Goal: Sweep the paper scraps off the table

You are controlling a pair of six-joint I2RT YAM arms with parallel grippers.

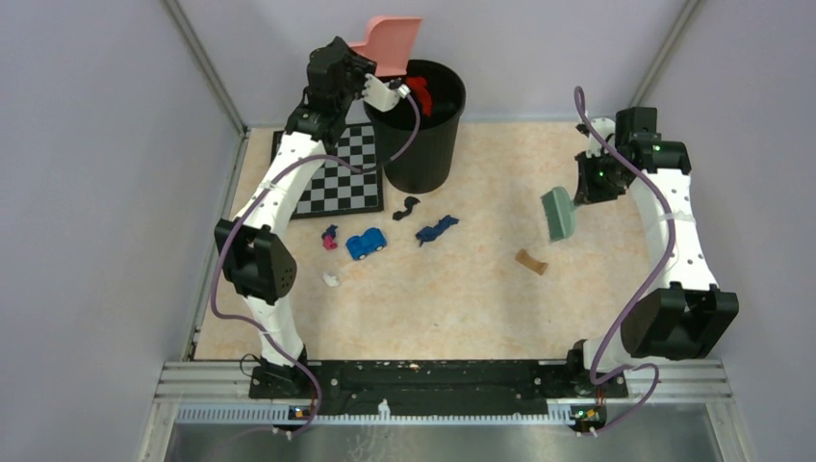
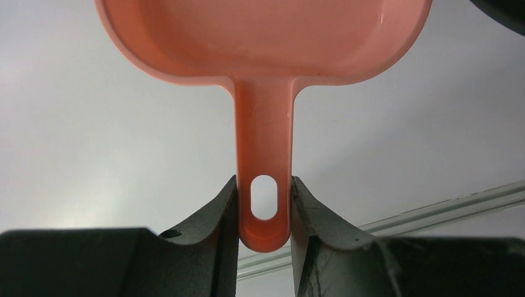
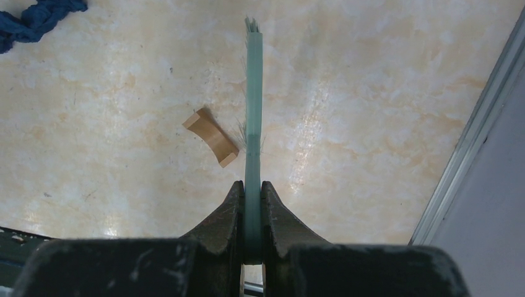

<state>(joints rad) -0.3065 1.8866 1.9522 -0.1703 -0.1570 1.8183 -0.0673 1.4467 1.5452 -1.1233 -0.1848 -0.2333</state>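
The near half of the table [image 1: 462, 318] lies open between my arms. The black bin [image 1: 423, 154] at the far edge holds red scraps [image 1: 420, 99]. My left gripper [image 2: 264, 189] clamps the pink dustpan [image 2: 266, 37] by its handle beside the bin's rim, and my right gripper [image 3: 252, 189] is pinched tight on the brush [image 3: 252, 93]. Twisted black, blue, pink and white paper scraps [image 1: 436, 229] lie left of centre.

The table [image 1: 462, 308] is a pale peach-beige marbled slab. At its far left lies a black-and-white checkerboard mat [image 1: 337, 183], and a black bin [image 1: 420, 144] stands just right of it, its base beside the mat's right edge. Near the bin's foot lies a black paper scrap [image 1: 411, 206], with a twisted blue paper scrap [image 1: 436, 229] just nearer and to the right. Left of these sit a small blue toy car [image 1: 366, 243] and a pink-and-dark paper scrap [image 1: 330, 237]. A white paper scrap [image 1: 331, 280] lies nearer still. Well to the right lies a tan curved piece [image 1: 530, 262].
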